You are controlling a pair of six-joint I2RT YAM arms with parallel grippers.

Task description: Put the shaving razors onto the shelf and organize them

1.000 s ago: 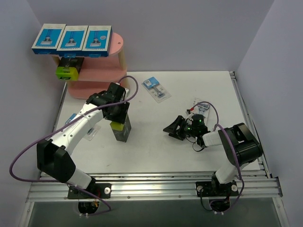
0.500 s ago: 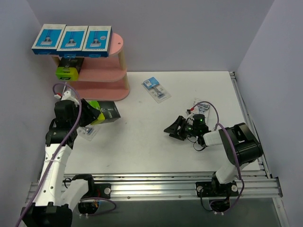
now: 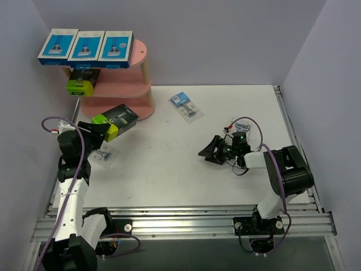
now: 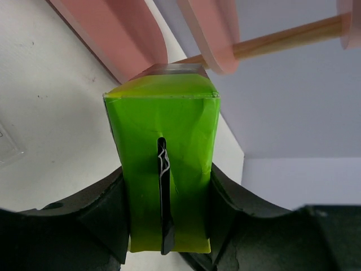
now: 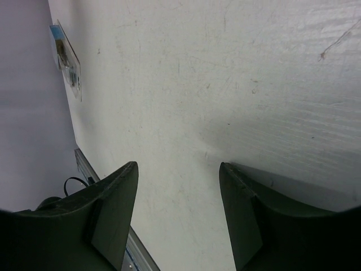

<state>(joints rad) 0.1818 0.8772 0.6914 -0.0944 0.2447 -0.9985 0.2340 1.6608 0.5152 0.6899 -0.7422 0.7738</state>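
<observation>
The left gripper [image 3: 97, 131] is clamped on the lime-green end of a black razor box [image 3: 117, 120], held off the table [image 3: 169, 172] just in front of the pink shelf [image 3: 128, 86] at the far left corner. Gripped at one end only, the box could pivot, or its free end could catch a board rim or a wooden post [image 4: 282, 40]. A bump may shake the three blue-and-white boxes [image 3: 86, 47] overhanging the top board, or shove the second black box [image 3: 82, 81] off the middle board's left edge. That board looks bare to the right. The right gripper [image 3: 210, 152] hangs apart, holding nothing, over open mid-table.
</observation>
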